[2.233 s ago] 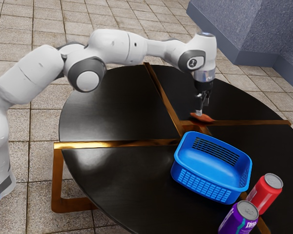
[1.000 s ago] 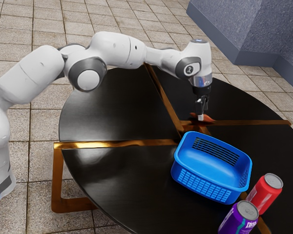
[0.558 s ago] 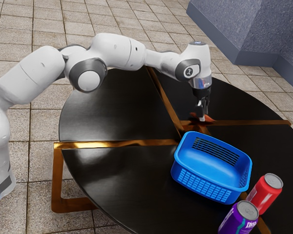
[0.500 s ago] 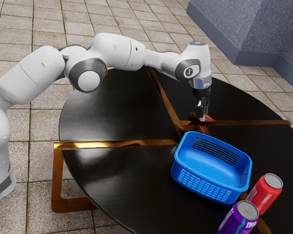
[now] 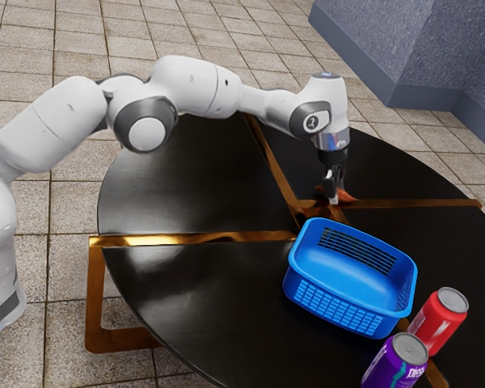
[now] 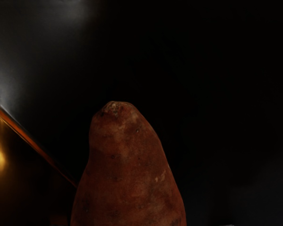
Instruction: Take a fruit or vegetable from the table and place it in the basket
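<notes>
1. One sweet potato (image 6: 127,169) lies on the dark worktop (image 5: 186,178), at the hand (image 5: 335,194).
2. Whether the hand is apart or clamped, I cannot tell.
3. Nearby stands the blue basket (image 5: 339,309).

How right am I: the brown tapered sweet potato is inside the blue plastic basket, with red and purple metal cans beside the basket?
Wrong place: in the exterior view the sweet potato is outside the basket, at the tool. The red can and purple can are indeed beside the basket.
</notes>
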Robot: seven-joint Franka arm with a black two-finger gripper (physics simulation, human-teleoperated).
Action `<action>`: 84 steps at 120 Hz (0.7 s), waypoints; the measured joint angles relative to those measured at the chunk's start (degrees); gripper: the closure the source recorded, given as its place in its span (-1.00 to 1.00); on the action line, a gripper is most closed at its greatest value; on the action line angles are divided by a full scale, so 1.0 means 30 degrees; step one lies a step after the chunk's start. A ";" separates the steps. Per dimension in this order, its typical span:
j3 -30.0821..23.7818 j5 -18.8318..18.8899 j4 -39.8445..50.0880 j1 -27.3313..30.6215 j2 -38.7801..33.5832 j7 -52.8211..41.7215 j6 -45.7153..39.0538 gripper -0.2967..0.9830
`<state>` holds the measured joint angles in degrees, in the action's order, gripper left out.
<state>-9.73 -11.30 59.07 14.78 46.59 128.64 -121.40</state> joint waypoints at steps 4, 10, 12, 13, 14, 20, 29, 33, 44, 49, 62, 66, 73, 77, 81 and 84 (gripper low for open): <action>0.0023 0.0008 0.0208 -0.0012 -0.0173 -0.0022 -0.0001 0.01; 0.0094 -0.0075 0.0411 -0.0051 -0.0384 -0.0057 -0.0001 0.14; 0.0114 -0.0099 0.0490 -0.0068 -0.0463 -0.0069 -0.0001 0.17; 0.0122 -0.0111 0.0538 -0.0079 -0.0515 -0.0075 -0.0001 0.19; 0.0128 -0.0122 0.0579 -0.0089 -0.0561 -0.0082 0.0000 0.20; 0.0230 -0.0186 0.0909 -0.0156 -0.0912 -0.0122 0.0004 0.24; 0.0375 -0.0248 0.1212 -0.0271 -0.1261 -0.0181 0.0011 0.25; 0.0401 -0.0272 0.1269 -0.0299 -0.1332 -0.0205 0.0014 0.26; 0.0890 -0.0299 0.1508 -0.0922 -0.1947 -0.0265 0.0021 0.27; 0.1321 -0.0304 0.1946 -0.1517 -0.2648 -0.0285 0.0023 0.27; 0.1858 -0.0270 0.3881 -0.3042 -0.5250 -0.0321 0.0036 0.26; 0.1903 -0.0263 0.4724 -0.3483 -0.6212 -0.0328 0.0039 0.26; 0.1938 -0.0250 0.6579 -0.4371 -0.8258 -0.0337 0.0047 0.26; 0.1947 -0.0244 0.7470 -0.4999 -0.9245 -0.0338 0.0053 0.26; 0.1960 -0.0232 0.8198 -0.5620 -1.0096 -0.0316 0.0058 0.26; 0.1987 -0.0221 0.8689 -0.6080 -1.0706 -0.0285 0.0061 0.26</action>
<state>-3.76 -11.96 85.14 -3.46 14.47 127.78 -121.22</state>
